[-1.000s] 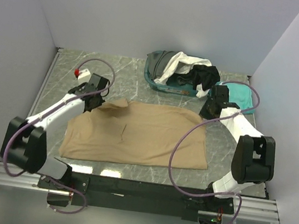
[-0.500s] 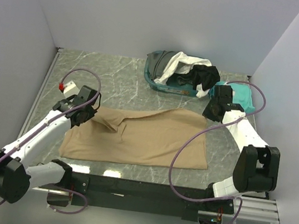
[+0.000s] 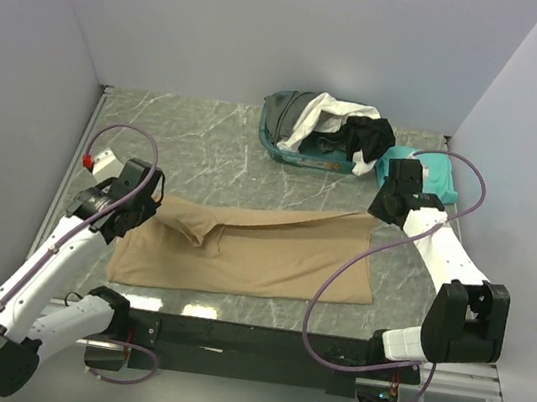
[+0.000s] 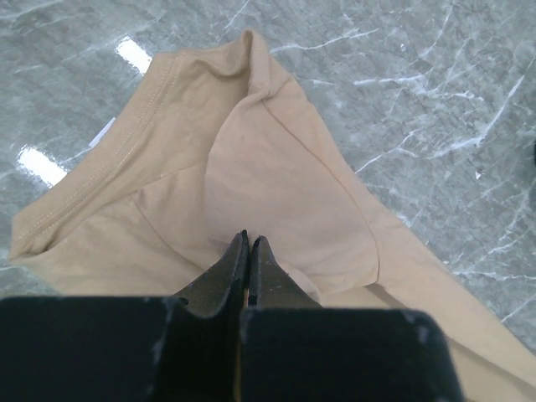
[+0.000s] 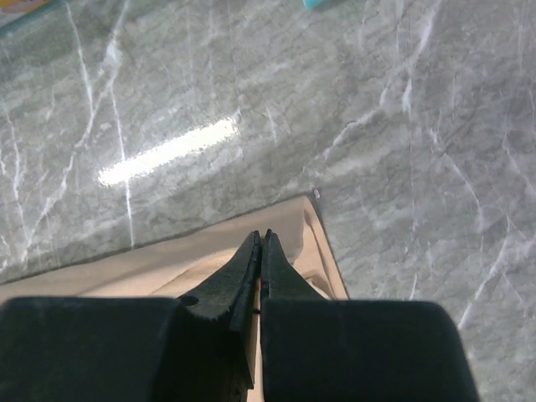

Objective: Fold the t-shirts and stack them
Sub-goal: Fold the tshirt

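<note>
The tan t-shirt lies across the middle of the table, its far edge lifted and pulled toward the near edge. My left gripper is shut on the shirt's far left part, near the collar and sleeve. My right gripper is shut on the far right corner. A folded teal t-shirt lies at the back right. White, black and dark grey shirts sit heaped in the teal basket.
The teal basket stands at the back centre against the wall. Grey walls close the table on the left, back and right. The right arm's cable loops over the tan shirt. Bare marble shows behind the shirt.
The left gripper has moved toward the near edge with the shirt's far edge in it, so the shirt now looks narrower from back to front. The left arm has swung left.
</note>
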Controlling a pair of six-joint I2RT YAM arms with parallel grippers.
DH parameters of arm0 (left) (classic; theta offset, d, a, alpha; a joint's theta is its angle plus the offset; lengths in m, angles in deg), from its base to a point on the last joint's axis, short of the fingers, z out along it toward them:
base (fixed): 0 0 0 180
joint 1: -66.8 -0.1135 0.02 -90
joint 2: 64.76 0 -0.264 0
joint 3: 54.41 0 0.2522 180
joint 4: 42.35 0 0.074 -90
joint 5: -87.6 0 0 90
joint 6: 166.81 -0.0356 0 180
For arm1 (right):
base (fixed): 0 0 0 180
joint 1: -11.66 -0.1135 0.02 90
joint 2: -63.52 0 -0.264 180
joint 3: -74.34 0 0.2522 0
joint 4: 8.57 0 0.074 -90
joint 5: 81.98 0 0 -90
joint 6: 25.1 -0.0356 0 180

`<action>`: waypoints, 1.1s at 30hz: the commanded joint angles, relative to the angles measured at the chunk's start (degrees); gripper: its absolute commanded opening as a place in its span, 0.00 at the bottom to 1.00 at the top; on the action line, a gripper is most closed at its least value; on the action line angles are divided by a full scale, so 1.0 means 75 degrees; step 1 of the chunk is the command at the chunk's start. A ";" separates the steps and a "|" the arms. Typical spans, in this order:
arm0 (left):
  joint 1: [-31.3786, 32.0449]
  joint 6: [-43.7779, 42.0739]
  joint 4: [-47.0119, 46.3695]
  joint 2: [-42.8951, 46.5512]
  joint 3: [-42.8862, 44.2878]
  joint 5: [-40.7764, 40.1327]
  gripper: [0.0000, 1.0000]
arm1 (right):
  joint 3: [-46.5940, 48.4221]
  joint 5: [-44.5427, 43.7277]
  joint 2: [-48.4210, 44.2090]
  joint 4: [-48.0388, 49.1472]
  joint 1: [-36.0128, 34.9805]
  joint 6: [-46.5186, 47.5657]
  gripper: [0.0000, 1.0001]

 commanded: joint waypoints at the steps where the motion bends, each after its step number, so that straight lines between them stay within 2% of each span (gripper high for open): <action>1: 0.0019 0.0114 0.0407 0.0369 0.0185 -0.0010 0.01 | -0.0179 -0.0245 -0.0267 0.0079 -0.0032 0.0046 0.00; 6: 0.0019 0.0114 0.0513 0.0803 -0.0340 0.0410 0.01 | -0.0226 -0.0304 -0.0209 0.0056 -0.0021 0.0058 0.00; 12: 0.0019 0.0711 0.0771 0.1307 -0.1032 0.0879 0.03 | -0.0577 -0.0478 -0.0290 0.0056 -0.0032 -0.0036 0.00; 15: 0.0019 0.0559 0.0397 0.1624 -0.1420 0.1722 0.33 | -0.0858 -0.0888 -0.0361 -0.0061 -0.0021 -0.0223 0.06; 16: 0.0019 0.0664 0.0489 0.1752 -0.1479 0.1770 0.38 | -0.0917 -0.0971 -0.0396 -0.0085 -0.0021 -0.0259 0.08; 17: 0.0031 0.0792 0.0559 0.1811 -0.1444 0.1794 0.42 | -0.0964 -0.1076 -0.0431 -0.0097 -0.0032 -0.0305 0.25; 18: 0.0031 0.0817 0.0641 0.1951 -0.1398 0.1794 0.48 | -0.0999 -0.1193 -0.0501 -0.0120 -0.0021 -0.0410 0.35; 19: 0.0031 0.0887 0.0828 0.2045 -0.1328 0.1736 0.61 | -0.1000 -0.1322 -0.0536 -0.0166 -0.0032 -0.0435 0.42; 20: 0.0031 0.0934 0.0888 0.2139 -0.1188 0.1538 0.67 | -0.0988 -0.1335 -0.0595 -0.0190 -0.0032 -0.0458 0.48; 21: 0.0031 0.0923 0.0923 0.2233 -0.1128 0.1362 0.73 | -0.0930 -0.1335 -0.0700 -0.0202 -0.0032 -0.0481 0.50; 22: 0.0031 0.0911 0.0865 0.2396 -0.1081 0.1233 0.90 | -0.0918 -0.1184 -0.0759 -0.0179 -0.0021 -0.0458 0.55; 23: 0.0031 0.0818 0.0783 0.2444 -0.1023 0.1139 0.99 | -0.0883 -0.1090 -0.0817 -0.0167 -0.0032 -0.0458 0.57; 24: 0.0031 0.0748 0.0678 0.2456 -0.0929 0.1080 0.99 | -0.0848 -0.0962 -0.0969 -0.0132 -0.0021 -0.0365 0.61; 25: 0.0031 0.0700 0.0526 0.2387 -0.0905 0.1091 0.99 | -0.0847 -0.0798 -0.1028 -0.0016 -0.0032 -0.0295 0.71; 26: 0.0031 0.0549 0.0188 0.2305 -0.0905 0.1126 0.99 | -0.0836 -0.0379 -0.1087 0.0043 -0.0044 -0.0225 0.76; 31: 0.0031 -0.0025 -0.0973 0.1088 -0.1093 0.1606 0.99 | -0.0906 0.1146 -0.1158 0.0664 -0.0126 0.0162 0.85; 33: 0.0019 -0.0143 -0.1558 0.0434 -0.1116 0.1782 0.99 | -0.0906 0.1684 -0.0972 0.0887 -0.0464 0.0291 0.86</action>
